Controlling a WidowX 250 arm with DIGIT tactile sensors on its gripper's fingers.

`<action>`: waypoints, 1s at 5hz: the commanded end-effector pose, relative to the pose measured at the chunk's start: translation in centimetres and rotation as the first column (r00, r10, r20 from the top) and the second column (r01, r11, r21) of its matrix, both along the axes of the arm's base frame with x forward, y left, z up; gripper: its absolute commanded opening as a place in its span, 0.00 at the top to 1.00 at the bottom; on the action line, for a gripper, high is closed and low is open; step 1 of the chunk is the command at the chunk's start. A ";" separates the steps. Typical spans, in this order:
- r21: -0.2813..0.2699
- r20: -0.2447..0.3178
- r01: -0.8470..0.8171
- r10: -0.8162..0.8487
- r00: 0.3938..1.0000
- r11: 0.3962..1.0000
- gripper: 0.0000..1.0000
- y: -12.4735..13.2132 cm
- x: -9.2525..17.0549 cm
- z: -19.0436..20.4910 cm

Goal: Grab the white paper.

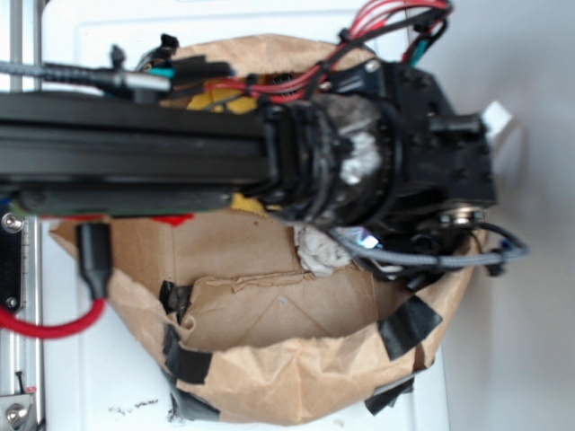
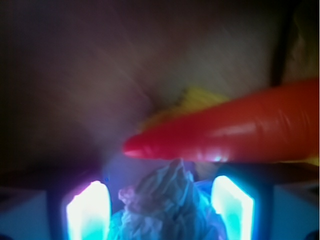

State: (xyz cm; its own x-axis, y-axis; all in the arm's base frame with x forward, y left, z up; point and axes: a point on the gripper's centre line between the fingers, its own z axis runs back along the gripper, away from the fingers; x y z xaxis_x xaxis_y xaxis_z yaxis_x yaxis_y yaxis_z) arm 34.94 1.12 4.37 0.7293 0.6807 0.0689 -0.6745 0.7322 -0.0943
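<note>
The white paper [image 2: 167, 205] is a wrinkled greyish ball low in the wrist view. It sits between my two glowing fingers, with a gap to the left pad [image 2: 90, 210] and almost none to the right pad [image 2: 232, 200]. My gripper [image 2: 161, 200] is open around the ball. In the exterior view the white paper [image 1: 319, 249] peeks out below the black wrist of the arm [image 1: 386, 162], which hides the fingers. The paper lies inside the brown paper bag [image 1: 296, 359].
A red toy chili pepper lies across just beyond the ball, tip pointing left, with a yellow cloth [image 2: 197, 99] behind it. The bag's folded rim carries black tape patches [image 1: 409, 325]. A red cable [image 1: 49, 325] loops at the left, by a metal rail.
</note>
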 end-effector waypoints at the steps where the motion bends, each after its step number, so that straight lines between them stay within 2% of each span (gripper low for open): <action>1: -0.004 0.119 0.013 -0.013 0.993 1.000 1.00 1.2 -0.2 3.9; 2: -0.026 0.132 0.016 -0.013 0.991 1.000 1.00 1.5 -0.9 4.6; 4: -0.152 0.162 0.131 -0.106 0.981 0.980 1.00 2.3 -2.7 10.0; 5: -0.155 0.178 0.213 -0.184 0.967 0.965 1.00 2.9 -3.4 12.7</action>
